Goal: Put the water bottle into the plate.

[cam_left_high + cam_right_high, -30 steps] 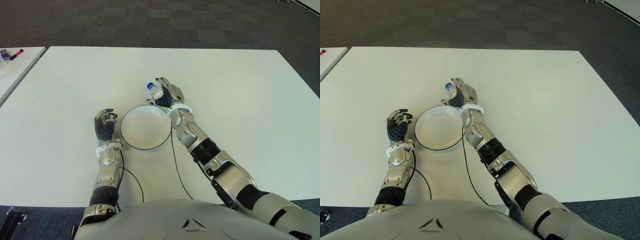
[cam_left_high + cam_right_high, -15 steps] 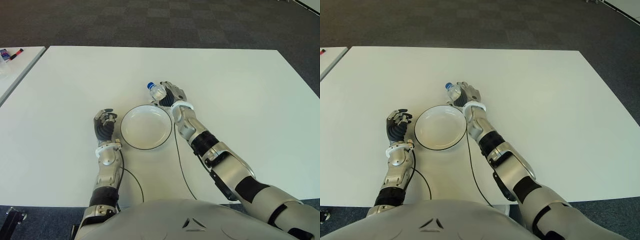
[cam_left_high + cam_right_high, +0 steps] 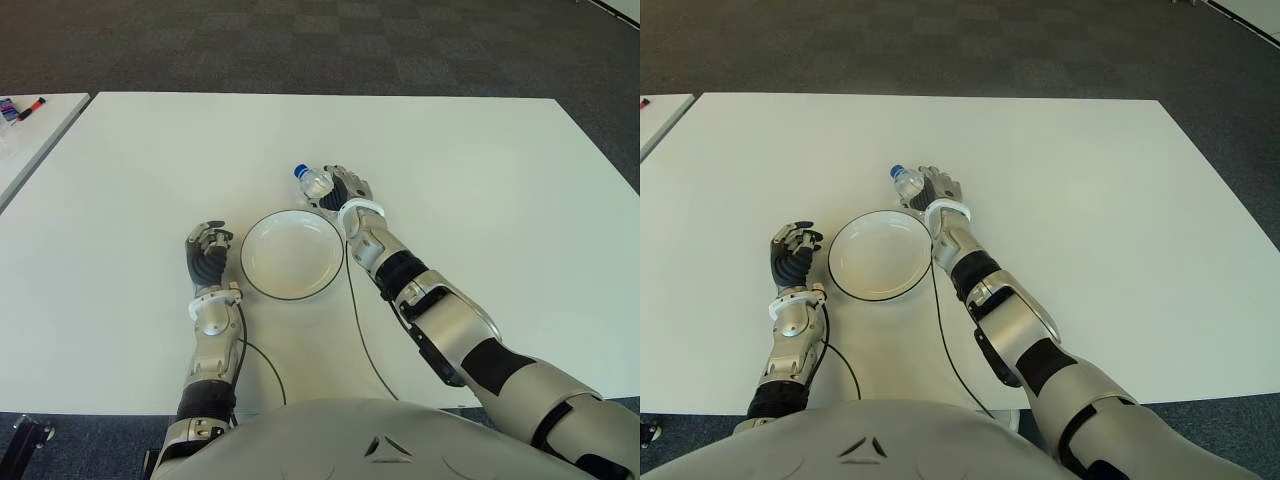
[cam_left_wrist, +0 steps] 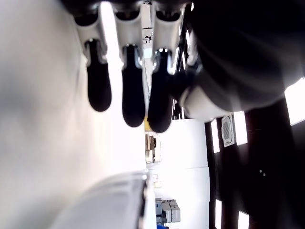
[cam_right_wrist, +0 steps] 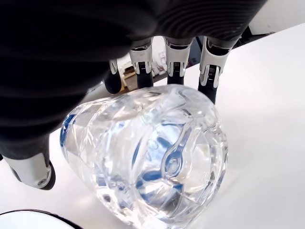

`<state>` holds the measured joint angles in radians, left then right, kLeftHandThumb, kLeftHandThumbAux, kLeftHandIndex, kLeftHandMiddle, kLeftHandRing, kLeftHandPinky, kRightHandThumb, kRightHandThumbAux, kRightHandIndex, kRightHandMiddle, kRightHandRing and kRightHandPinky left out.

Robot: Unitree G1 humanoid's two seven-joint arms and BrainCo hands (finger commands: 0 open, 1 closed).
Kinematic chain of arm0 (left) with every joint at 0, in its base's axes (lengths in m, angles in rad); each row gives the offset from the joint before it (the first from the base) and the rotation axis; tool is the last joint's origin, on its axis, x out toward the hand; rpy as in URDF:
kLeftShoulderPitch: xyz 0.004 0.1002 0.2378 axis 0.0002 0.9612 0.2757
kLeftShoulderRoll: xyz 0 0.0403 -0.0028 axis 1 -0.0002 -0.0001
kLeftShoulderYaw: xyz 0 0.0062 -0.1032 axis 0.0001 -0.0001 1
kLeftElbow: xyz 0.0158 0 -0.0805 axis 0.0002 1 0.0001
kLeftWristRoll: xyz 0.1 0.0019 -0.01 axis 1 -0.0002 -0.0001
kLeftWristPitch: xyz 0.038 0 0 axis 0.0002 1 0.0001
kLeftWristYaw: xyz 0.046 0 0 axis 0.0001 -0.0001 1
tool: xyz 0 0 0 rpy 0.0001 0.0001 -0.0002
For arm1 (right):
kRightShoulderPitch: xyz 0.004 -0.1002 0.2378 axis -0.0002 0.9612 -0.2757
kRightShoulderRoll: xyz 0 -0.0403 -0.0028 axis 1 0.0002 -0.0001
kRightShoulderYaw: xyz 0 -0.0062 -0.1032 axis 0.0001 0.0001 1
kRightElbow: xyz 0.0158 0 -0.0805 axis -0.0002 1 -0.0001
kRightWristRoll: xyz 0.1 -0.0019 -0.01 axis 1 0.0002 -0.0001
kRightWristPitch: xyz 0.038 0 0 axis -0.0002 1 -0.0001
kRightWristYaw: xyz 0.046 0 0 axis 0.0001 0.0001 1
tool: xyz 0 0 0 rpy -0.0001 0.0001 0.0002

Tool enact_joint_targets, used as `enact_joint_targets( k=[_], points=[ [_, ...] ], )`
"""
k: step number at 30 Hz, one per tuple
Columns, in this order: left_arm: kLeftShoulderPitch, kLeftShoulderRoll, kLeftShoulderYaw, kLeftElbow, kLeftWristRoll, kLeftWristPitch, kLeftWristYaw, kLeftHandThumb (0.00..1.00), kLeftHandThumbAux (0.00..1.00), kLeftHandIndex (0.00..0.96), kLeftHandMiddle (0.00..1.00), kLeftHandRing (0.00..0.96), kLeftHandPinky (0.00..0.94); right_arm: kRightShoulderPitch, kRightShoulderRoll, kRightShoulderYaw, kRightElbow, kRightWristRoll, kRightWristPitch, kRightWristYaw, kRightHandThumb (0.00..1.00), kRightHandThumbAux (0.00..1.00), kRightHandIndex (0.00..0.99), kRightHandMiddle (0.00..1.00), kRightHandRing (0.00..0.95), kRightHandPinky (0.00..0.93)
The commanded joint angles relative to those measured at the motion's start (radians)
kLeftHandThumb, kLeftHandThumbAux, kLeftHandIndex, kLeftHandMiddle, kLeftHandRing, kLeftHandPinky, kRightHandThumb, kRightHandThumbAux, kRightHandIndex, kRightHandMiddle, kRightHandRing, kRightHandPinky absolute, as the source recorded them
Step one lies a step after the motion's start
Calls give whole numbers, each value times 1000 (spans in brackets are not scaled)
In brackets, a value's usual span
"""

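Note:
A clear water bottle [image 3: 313, 182] with a blue cap lies tilted on the white table [image 3: 480, 180], just beyond the far right rim of the plate. My right hand [image 3: 345, 188] is open round it. In the right wrist view its fingers [image 5: 174, 67] curl over the bottle [image 5: 152, 157], with the thumb on the other side. The white plate [image 3: 290, 255] with a dark rim holds nothing. My left hand [image 3: 207, 250] shows left of the plate, fingers relaxed and holding nothing.
A thin black cable [image 3: 360, 330] runs over the table from my right forearm towards my body. A second white table [image 3: 30, 130] stands to the left with small items [image 3: 20, 108] on it. Dark carpet lies beyond the far edge.
My right hand has come down round the bottle and the forearm has turned and drawn in. The bottle has barely shifted. The left hand stays put.

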<state>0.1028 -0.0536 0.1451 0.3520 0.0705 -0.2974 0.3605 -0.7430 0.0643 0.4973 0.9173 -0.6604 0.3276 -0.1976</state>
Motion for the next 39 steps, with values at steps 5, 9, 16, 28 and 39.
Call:
enact_joint_targets(
  k=[5,9,16,28,39],
  points=[
    [41,0,1,20,-3,53,-15,684,724,420,531,501,465,-7,9,-19,43,24,-34,-32,116,533,0,0,84,439],
    [42,2,-1,18,0,60,-15,684,724,421,538,506,473,-12,12,-23,58,27,-43,-46,117,535,0,0,93,452],
    [43,0,2,16,-6,60,-15,684,724,421,540,505,464,-38,13,-41,111,47,-73,-60,122,544,0,0,88,416],
    [45,-3,0,17,3,48,-9,688,723,423,554,526,490,-91,22,-63,215,84,-108,-68,130,548,0,15,117,323],
    [46,-3,2,10,5,59,-11,689,723,424,563,537,500,-121,28,-61,259,92,-106,-67,128,554,0,31,111,295]
  ],
)
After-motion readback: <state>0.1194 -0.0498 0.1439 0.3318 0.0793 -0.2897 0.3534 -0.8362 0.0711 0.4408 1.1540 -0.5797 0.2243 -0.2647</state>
